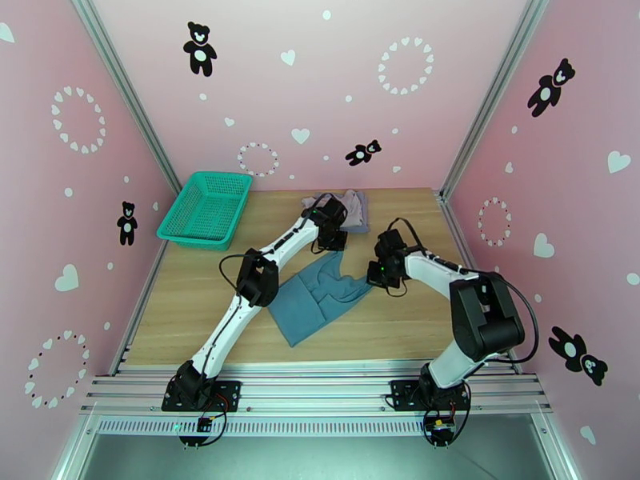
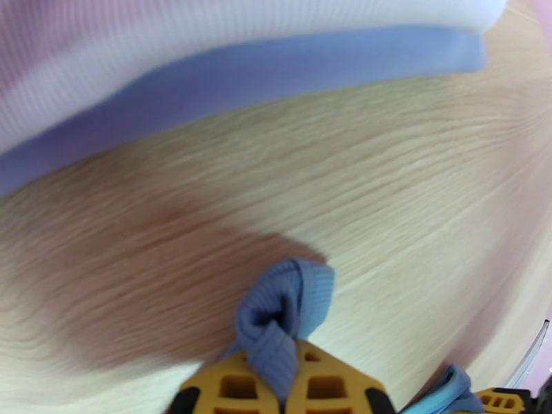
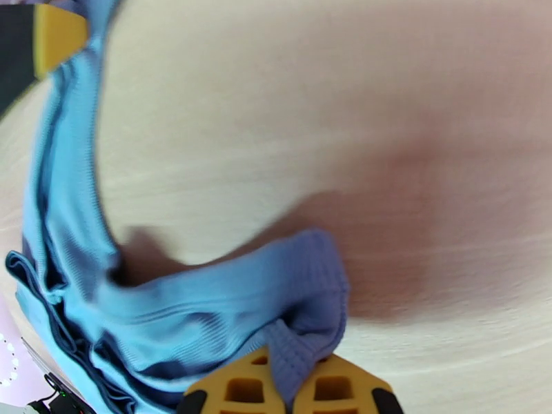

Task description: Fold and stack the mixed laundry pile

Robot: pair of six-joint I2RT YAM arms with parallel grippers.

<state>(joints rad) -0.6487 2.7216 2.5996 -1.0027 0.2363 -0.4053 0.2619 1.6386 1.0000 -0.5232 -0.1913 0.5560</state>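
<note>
The left end effector (image 2: 284,382) and right end effector (image 3: 290,389) each pinch a far corner of the dusty teal-blue ribbed sleeveless top (image 1: 312,306). It lies mid-tabletop (image 1: 408,326), likely held at two points so it can be lifted evenly for folding.

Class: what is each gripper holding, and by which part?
Both hold the teal-blue top: left gripper pinches a narrow ribbed strap, right gripper a bunched ribbed edge.
</note>
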